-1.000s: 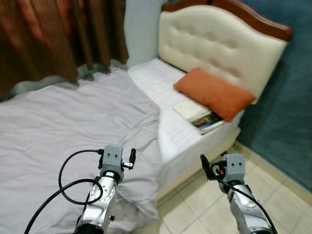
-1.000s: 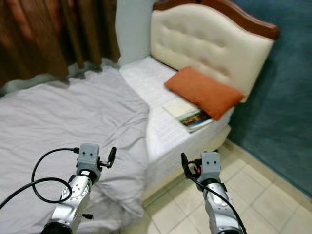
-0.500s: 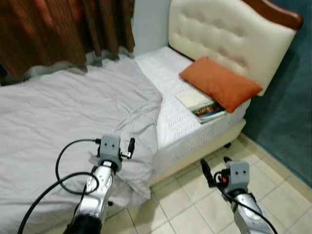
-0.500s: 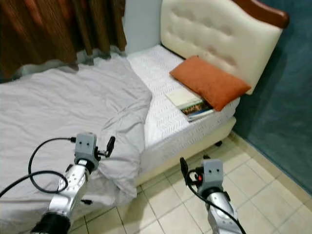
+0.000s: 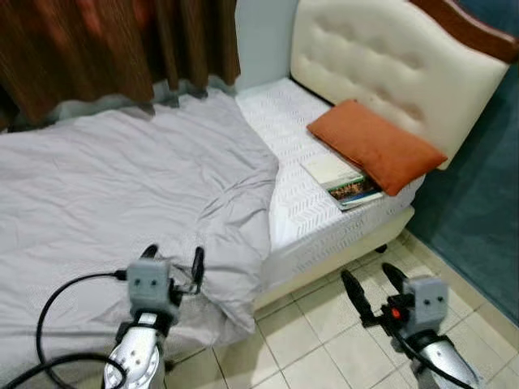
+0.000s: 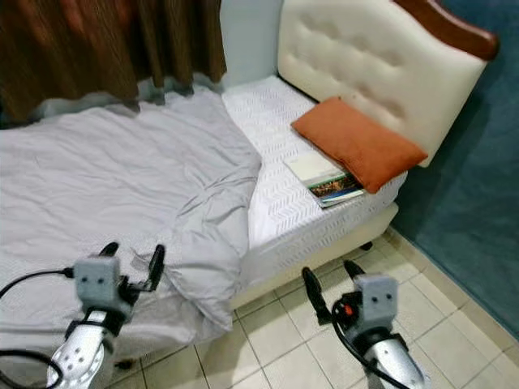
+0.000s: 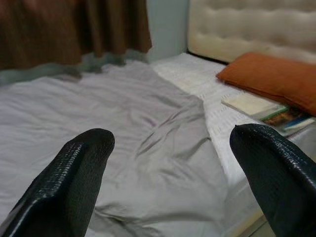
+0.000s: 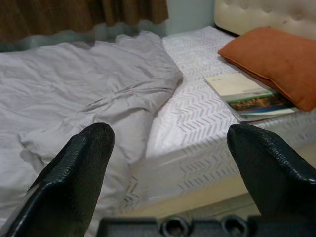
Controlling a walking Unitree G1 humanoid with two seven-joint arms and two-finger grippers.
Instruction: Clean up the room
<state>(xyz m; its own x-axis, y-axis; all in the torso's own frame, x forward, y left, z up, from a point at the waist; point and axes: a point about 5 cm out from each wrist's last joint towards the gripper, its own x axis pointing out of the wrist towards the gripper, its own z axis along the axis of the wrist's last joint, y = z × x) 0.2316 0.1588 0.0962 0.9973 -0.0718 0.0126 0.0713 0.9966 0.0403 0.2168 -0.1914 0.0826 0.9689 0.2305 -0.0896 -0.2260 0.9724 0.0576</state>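
Rumpled grey bedsheet (image 5: 146,194) droops off the bed edge, its hanging corner just ahead of the left gripper (image 5: 173,261), fingers spread, empty. Right gripper (image 5: 374,286), also open, hovers over tile, farther off.

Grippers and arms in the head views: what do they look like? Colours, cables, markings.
Both arms are silver metal. Each ends in a grey boxy wrist block carrying two long black fingers with textured pads. The left gripper has a black cable looping from its block. The right gripper shows a red spot on its block.
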